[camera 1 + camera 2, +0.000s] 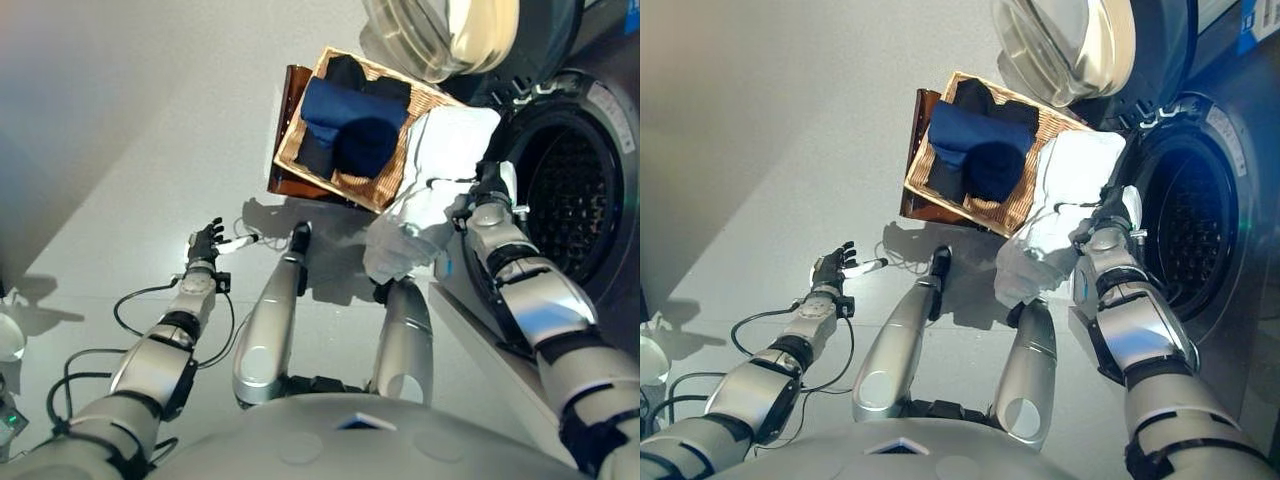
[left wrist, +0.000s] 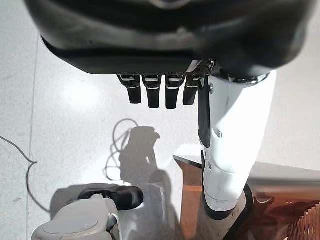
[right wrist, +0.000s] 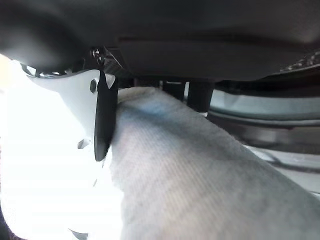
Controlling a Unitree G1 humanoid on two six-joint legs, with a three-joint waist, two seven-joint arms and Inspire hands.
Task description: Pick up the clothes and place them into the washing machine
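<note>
The right hand (image 1: 1108, 212) pinches a white cloth (image 1: 1058, 205) just outside the washing machine (image 1: 1200, 230) opening. Beside the machine, a basket (image 1: 1023, 207) holds dark clothes (image 1: 975, 150). The left hand (image 1: 205, 240) hangs spread, well apart.

A white cloth (image 1: 435, 180), dark blue and seemingly black clothes (image 1: 350, 120) in a tan woven basket (image 1: 385, 190).

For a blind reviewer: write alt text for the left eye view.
The robot's right hand holds a white cloth up at the open drum of the washing machine. A wicker basket of dark blue clothes sits on a brown wooden stand beside it; the left hand hangs open and empty.
</note>
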